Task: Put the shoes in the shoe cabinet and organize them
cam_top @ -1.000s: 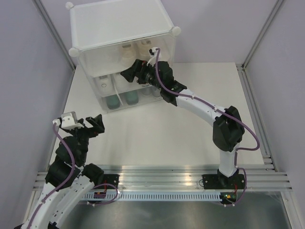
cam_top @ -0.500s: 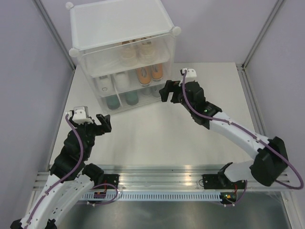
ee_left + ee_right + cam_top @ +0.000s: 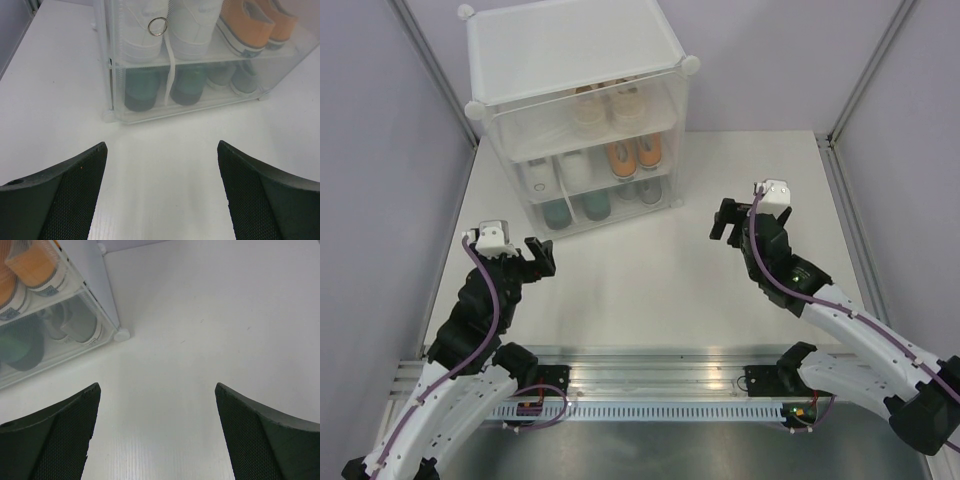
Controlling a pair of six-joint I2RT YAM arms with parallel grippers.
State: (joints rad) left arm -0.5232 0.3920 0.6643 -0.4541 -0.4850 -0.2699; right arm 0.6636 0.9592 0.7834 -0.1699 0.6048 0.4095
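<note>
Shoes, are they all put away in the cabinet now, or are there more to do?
Looks finished. Done: the cabinet holds beige shoes on top, white shoes and orange shoes in the middle, green shoes and grey shoes below, door seemingly shut. In hand: nothing; left gripper and right gripper hang open, empty. Left: no shoe lies on the table, so likely nothing.

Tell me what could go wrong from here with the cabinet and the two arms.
A white strip hangs down the front of the shoe cabinet; the open left gripper, which faces it, might snag it if it advances.
The cabinet stands skewed at the far left corner of the table; a bump from the right gripper could shift it.
</note>
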